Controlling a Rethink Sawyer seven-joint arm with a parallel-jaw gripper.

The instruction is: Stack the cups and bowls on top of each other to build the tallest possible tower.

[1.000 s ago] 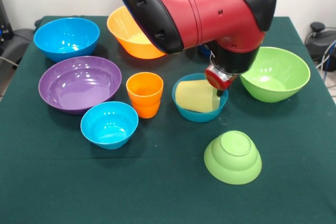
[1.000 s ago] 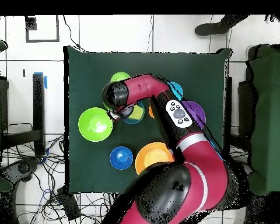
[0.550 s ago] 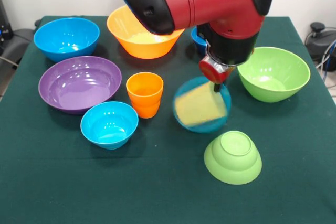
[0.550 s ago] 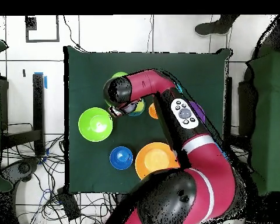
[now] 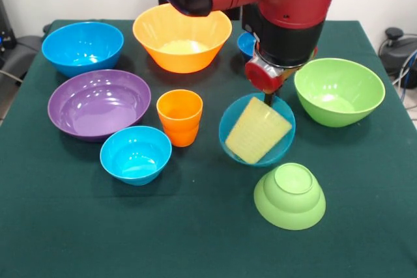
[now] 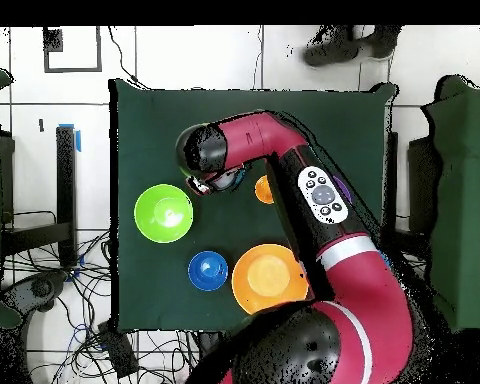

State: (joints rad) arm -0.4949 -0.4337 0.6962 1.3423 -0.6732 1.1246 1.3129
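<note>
My gripper (image 5: 268, 100) is shut on the far rim of a small light blue bowl (image 5: 282, 142), which hangs tilted with its opening facing the front. A pale yellow sponge (image 5: 257, 132) lies inside that bowl. The orange cup (image 5: 180, 116) stands upright to its left. A small lime green bowl (image 5: 289, 194) sits upside down just in front. In the overhead view the arm covers the held bowl, and the gripper (image 6: 206, 186) shows beside the large green bowl (image 6: 164, 213).
Around stand a large orange bowl (image 5: 182, 37), a large blue bowl (image 5: 83, 47), a purple bowl (image 5: 99, 103), a second small light blue bowl (image 5: 135, 154), a large lime green bowl (image 5: 339, 90) and a dark blue bowl (image 5: 245, 43) behind the arm. A person's shoes (image 6: 349, 42) show beyond the table.
The light blue bowl with the yellow sponge has come up off the cloth and tipped toward the front. The arm has risen, uncovering the large orange bowl.
</note>
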